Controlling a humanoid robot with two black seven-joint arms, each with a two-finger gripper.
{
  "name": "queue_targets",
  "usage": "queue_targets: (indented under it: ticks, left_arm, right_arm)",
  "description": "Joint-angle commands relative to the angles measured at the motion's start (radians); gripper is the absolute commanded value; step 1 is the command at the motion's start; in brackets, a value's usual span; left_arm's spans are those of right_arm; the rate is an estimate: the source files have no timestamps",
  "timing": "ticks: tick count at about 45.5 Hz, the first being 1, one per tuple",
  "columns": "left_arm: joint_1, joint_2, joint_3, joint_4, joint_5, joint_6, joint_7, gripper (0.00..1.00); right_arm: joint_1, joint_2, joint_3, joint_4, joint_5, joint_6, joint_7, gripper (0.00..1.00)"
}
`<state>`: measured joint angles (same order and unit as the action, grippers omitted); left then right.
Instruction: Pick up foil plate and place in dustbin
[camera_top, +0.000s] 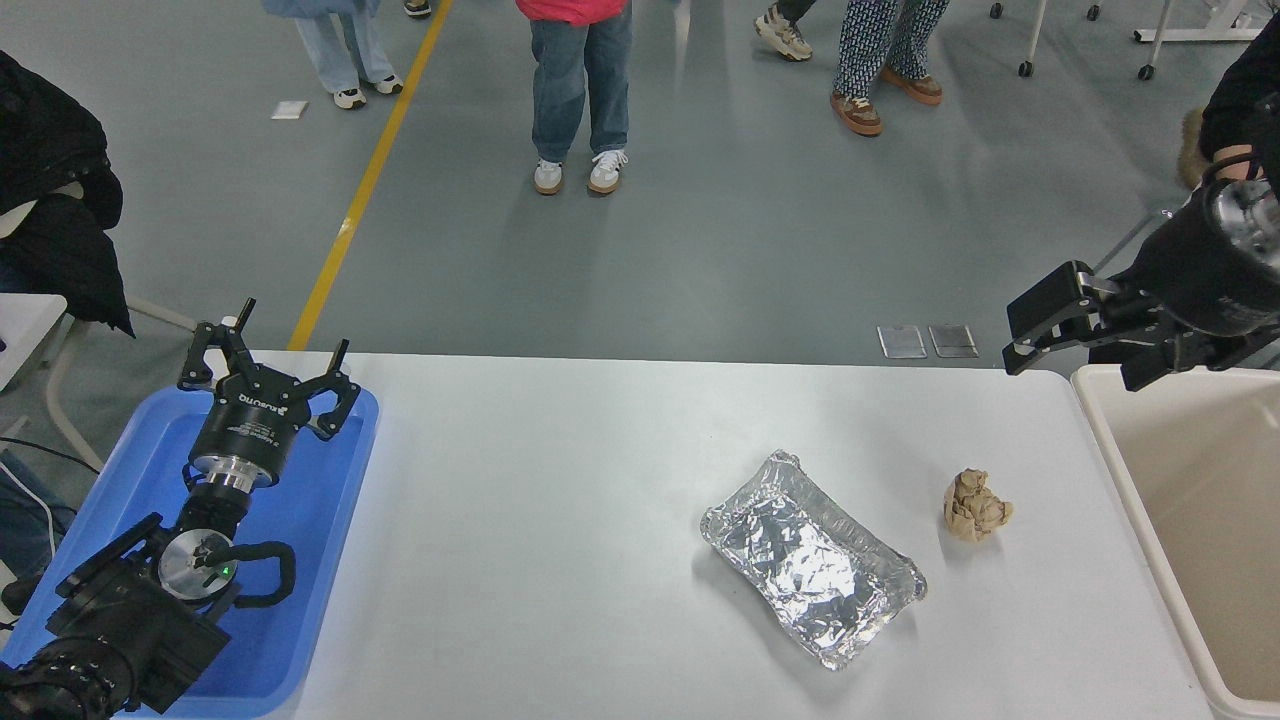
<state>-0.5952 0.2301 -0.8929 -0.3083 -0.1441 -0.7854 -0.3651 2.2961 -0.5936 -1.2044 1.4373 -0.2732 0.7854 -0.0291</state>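
Note:
The foil plate (812, 557) is a crinkled silver tray lying flat on the white table (560, 500), right of centre, turned diagonally. At the right edge stands the beige dustbin (1110, 440), only partly in the picture. My right gripper (1080, 345) hangs high over the table's far right corner, beside the dustbin's far-left rim, well up and to the right of the plate. Its fingers are spread apart and hold nothing. My left gripper (270, 365) rests parked over the blue tray at the lower left, fingers splayed open and empty.
A crumpled brown paper ball (976, 506) lies between the foil plate and the dustbin. A shallow blue tray (330, 500) sits at the table's left end. Several people's legs stand on the grey floor beyond the table. A dark jacket hangs at far left.

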Motion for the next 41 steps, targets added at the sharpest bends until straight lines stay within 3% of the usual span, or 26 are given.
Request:
queue_targets:
  ticks: [1,41]
  left_arm:
    - [0.000,0.000,0.000,0.000,0.001,0.000,0.000,1.00]
    - [0.000,0.000,0.000,0.000,0.001,0.000,0.000,1.00]
  right_arm:
    - [-0.004,0.001,0.002,0.000,0.000,0.000,0.000,1.00]
    - [-0.021,-0.009,0.005,-0.008,-0.001,0.000,0.000,1.00]
